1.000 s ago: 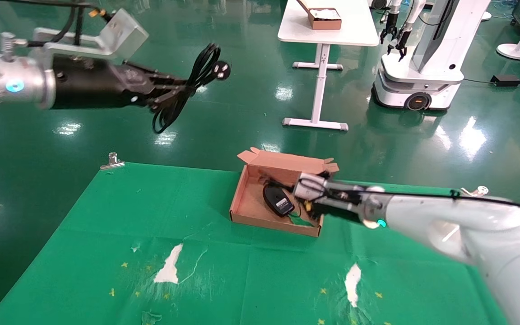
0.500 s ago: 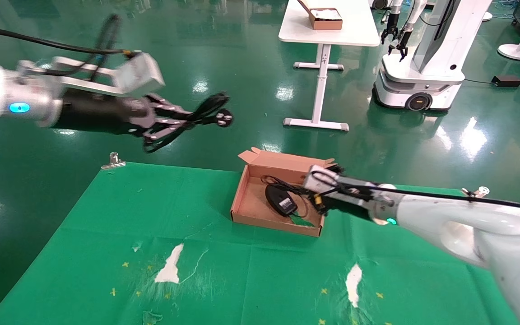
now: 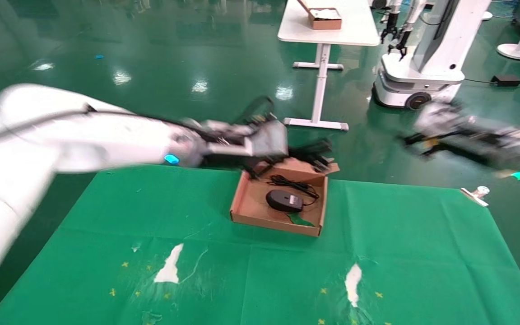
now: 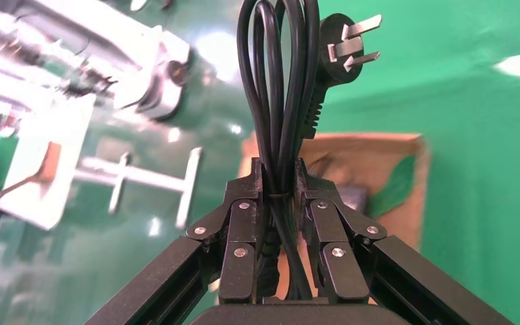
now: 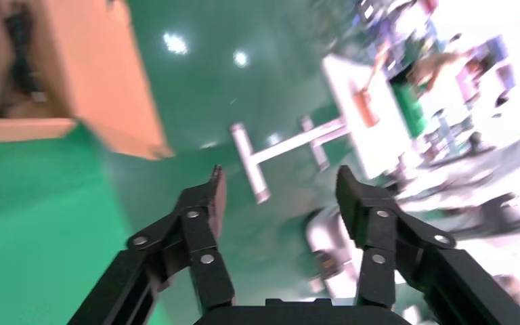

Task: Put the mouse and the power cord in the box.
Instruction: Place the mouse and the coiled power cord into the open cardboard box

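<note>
The brown cardboard box (image 3: 247,205) lies open on the green cloth with its lid tipped back. The black mouse (image 3: 283,201) rests on the box floor, its thin cable (image 3: 294,183) curled behind it and a green scrap (image 3: 300,220) beside it. My left gripper (image 3: 307,155) hovers over the box's back edge, shut on the power cord (image 3: 316,149). In the left wrist view the left gripper (image 4: 279,169) pinches the cord's loops (image 4: 277,81), the pronged plug (image 4: 342,47) sticks out past them, and the box (image 4: 352,159) lies beyond. My right gripper (image 3: 411,140) hangs over the floor right of the box; the right gripper (image 5: 281,183) is open and empty.
A white table (image 3: 355,31) with a small box (image 3: 325,19) stands far back, next to another robot (image 3: 422,67). A metal clip (image 3: 476,194) holds the cloth's right corner. The cloth has white torn patches (image 3: 169,266) near the front.
My left arm swung from the far left to the box's back edge, carrying the cord. My right gripper pulled out of the box and away to the right, leaving the mouse inside.
</note>
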